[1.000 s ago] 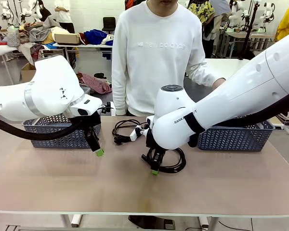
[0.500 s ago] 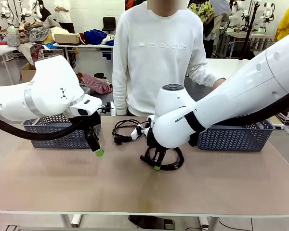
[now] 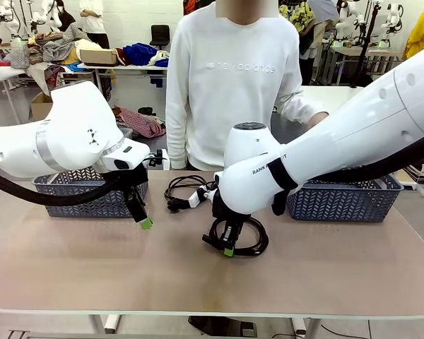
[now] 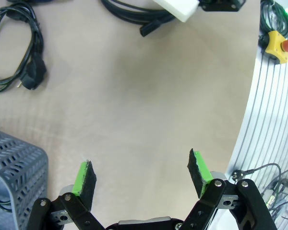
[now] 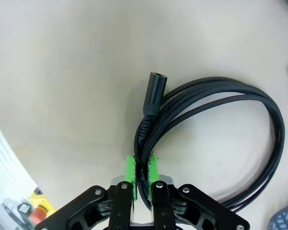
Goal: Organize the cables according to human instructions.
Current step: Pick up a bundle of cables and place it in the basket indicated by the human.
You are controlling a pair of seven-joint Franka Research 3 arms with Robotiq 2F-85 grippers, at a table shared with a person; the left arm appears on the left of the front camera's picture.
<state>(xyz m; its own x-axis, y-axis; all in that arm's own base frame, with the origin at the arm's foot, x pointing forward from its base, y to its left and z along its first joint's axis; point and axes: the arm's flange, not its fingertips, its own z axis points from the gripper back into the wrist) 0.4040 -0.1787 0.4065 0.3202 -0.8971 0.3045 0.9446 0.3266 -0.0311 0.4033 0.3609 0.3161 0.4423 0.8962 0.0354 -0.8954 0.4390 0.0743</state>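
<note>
The right claw (image 5: pixel 142 165) pinches the coiled cable (image 5: pixel 216 93) across its bunched strands, likely to lift it whole off the counter (image 5: pixel 62 72); the left claw (image 4: pixel 140 165) hangs open.

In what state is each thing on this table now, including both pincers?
Right pincer: shut on the black braided cable coil.
Left pincer: open, empty.
Black braided cable coil: wound, gripped at one edge.
Black cable bundle with white plug: lying free, untouched.
Left blue-grey perforated plastic basket: upright.
Right blue-grey perforated plastic basket: upright.
</note>
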